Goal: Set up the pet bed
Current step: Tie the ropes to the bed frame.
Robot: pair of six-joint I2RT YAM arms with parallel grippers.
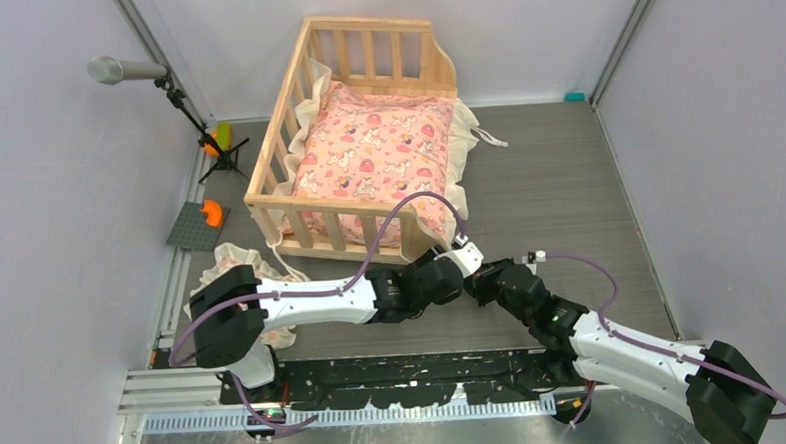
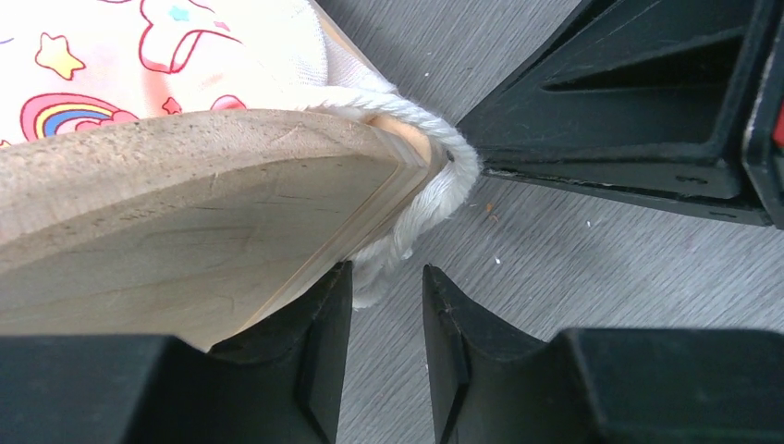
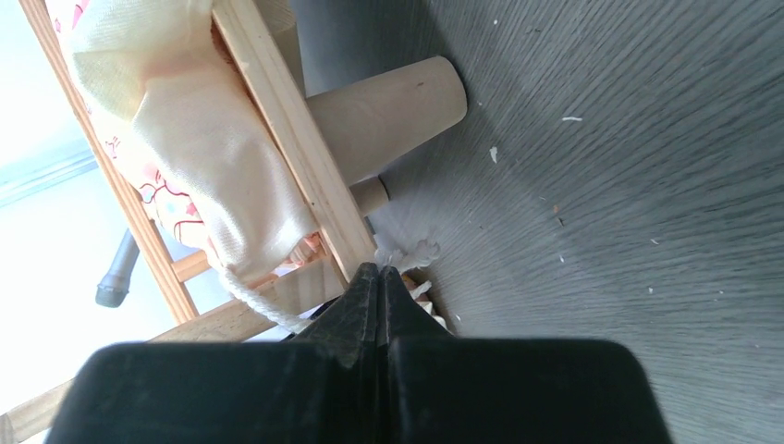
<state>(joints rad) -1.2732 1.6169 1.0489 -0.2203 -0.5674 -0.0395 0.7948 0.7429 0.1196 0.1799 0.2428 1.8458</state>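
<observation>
Pale wooden pet bed (image 1: 318, 207) is lying beyond both arms, long axis running away. Left wrist: the left gripper (image 2: 386, 282) is gaping just below its corner's white cord (image 2: 434, 194). Right wrist: the right gripper (image 3: 380, 277) is clenching shut beside the cord's end, grip uncertain.

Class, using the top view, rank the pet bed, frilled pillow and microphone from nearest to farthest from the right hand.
1. pet bed, its near right corner just beside the hand.
2. frilled pillow, near left.
3. microphone, far left.
</observation>
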